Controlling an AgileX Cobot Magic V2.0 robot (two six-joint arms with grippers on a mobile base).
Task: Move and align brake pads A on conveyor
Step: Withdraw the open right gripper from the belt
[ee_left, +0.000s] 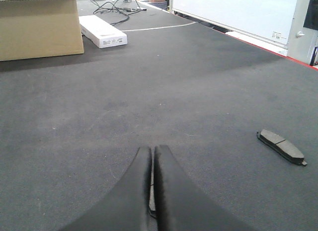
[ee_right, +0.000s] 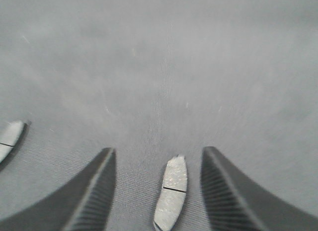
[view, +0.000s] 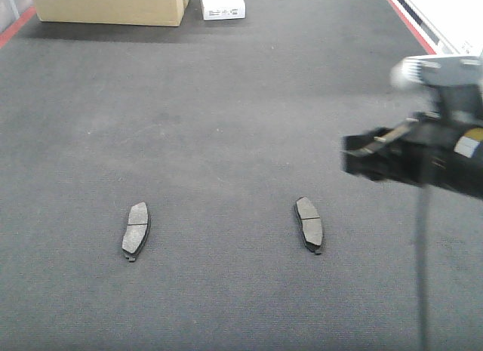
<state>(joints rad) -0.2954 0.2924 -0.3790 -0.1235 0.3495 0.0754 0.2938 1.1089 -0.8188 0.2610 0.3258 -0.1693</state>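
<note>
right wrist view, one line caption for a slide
Open right gripper over the conveyor, framing one brake pad, with a second pad at the left edge.

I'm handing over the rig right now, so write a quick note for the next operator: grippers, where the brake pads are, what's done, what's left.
Left gripper: shut, fingers together, well above the belt.
Right gripper: open, above the right pad, not gripping it.
Pads: only two in view. The left pad and right pad lie flat on the belt, apart, tilted opposite ways.
Done: nothing looks aligned yet.
Left: probably grasp the right pad and square it with the left one.
</note>
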